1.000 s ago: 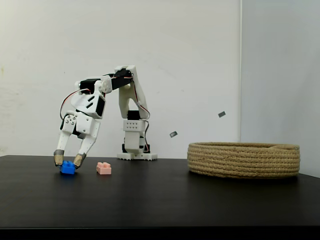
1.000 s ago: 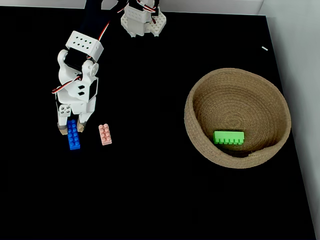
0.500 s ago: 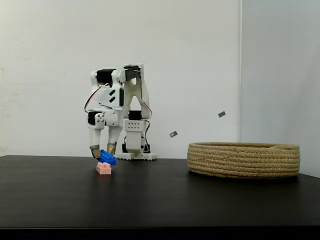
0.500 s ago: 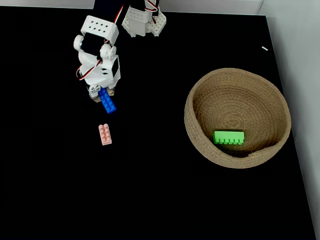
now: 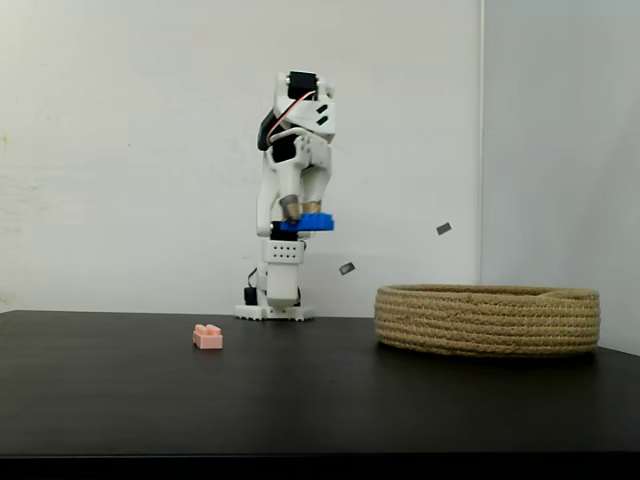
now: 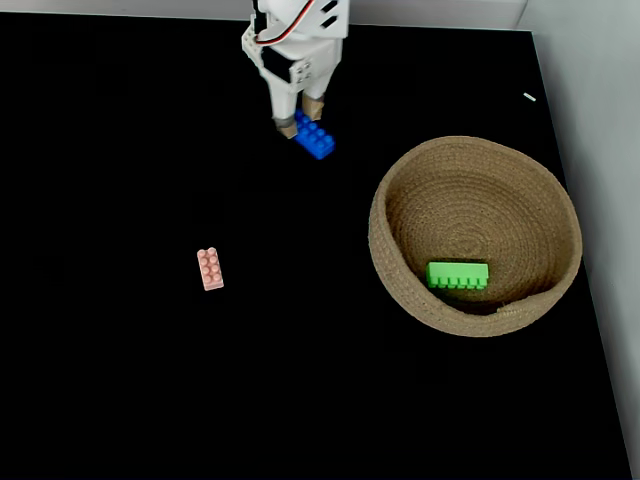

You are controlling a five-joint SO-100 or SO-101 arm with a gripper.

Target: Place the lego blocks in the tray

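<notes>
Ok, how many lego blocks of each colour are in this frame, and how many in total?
Blue block: 1, held in the gripper above the table
Pale pink block: 1, lying on the table
Green block: 1, inside the basket
Total: 3 blocks

One block lies in the tray (right side); another sits on the table, well left

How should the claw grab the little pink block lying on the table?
Come straight down from above and pinch the pink block across its two long sides, near the middle. It lies flat, studs up, on the black table with nothing close by, and its narrow width probably fits between the fingers.
</notes>
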